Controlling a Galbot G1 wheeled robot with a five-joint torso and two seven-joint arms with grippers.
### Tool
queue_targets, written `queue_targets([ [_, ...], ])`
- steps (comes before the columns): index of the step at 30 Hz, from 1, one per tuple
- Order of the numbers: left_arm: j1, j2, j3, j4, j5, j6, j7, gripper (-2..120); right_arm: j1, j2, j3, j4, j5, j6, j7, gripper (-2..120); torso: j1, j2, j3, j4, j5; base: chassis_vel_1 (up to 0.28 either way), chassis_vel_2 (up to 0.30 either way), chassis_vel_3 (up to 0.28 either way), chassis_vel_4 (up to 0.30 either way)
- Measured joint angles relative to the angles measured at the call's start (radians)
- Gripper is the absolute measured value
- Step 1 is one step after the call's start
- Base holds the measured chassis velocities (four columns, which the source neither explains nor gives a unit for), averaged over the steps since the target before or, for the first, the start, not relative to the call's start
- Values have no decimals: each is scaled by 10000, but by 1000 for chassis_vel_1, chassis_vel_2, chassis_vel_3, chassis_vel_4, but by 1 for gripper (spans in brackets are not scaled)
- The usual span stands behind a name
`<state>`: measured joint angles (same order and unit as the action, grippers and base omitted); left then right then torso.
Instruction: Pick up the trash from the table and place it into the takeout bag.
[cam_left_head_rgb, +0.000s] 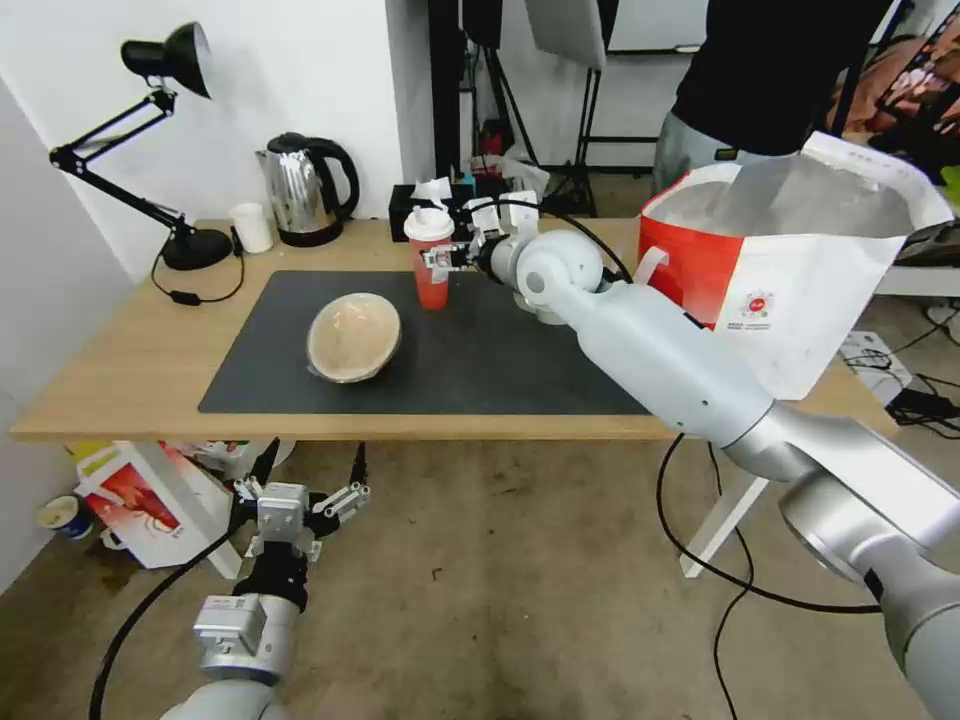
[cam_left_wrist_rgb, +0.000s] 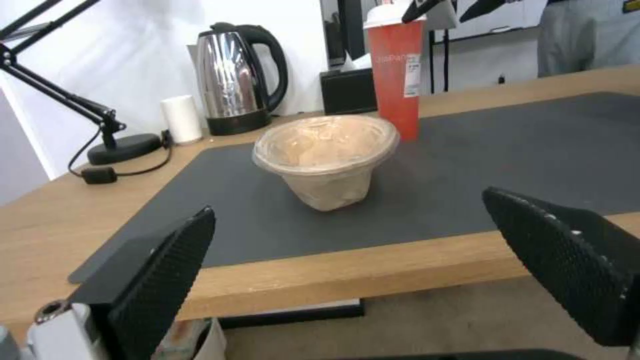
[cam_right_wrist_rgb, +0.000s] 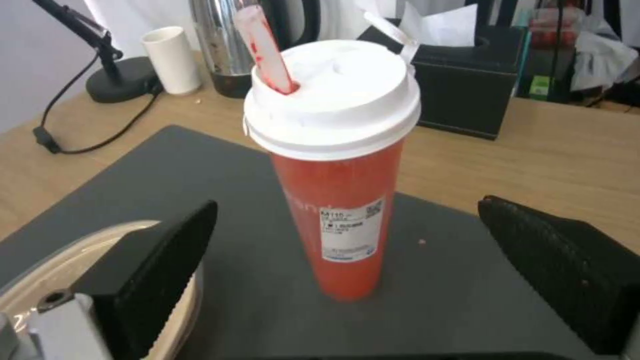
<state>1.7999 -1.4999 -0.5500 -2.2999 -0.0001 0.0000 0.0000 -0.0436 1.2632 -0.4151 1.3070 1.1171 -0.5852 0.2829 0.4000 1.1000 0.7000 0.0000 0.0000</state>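
Spanning wood table (cam_left_head_rgb: 120, 390), grey mat (cam_left_head_rgb: 500, 370)

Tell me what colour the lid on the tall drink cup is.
White, on the red drink cup; clearest in the right wrist view.

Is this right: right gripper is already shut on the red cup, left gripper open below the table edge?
Not quite. The right gripper is open, its fingers apart on either side of the red cup and not touching it, as the right wrist view shows. The rest holds: the left gripper is open, low in front of the table edge.
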Motion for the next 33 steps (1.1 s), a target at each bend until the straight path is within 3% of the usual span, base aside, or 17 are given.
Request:
queue_targets([
  [7,0,0,0,0,0,0,0,100,155,265,6,-498,-145,48,-196,100,-1,0,0,1,0,0,0,0,0],
  [20,0,0,-1,0,0,0,0,100,598,1374,98,-2502,-928,336,-1285,100,0,-2,0,1,-1,0,0,0,0],
  [33,0,0,-1,0,0,0,0,100,548,1755,139,-3204,-1359,458,-1586,100,0,-2,0,0,-1,0,0,0,0],
])
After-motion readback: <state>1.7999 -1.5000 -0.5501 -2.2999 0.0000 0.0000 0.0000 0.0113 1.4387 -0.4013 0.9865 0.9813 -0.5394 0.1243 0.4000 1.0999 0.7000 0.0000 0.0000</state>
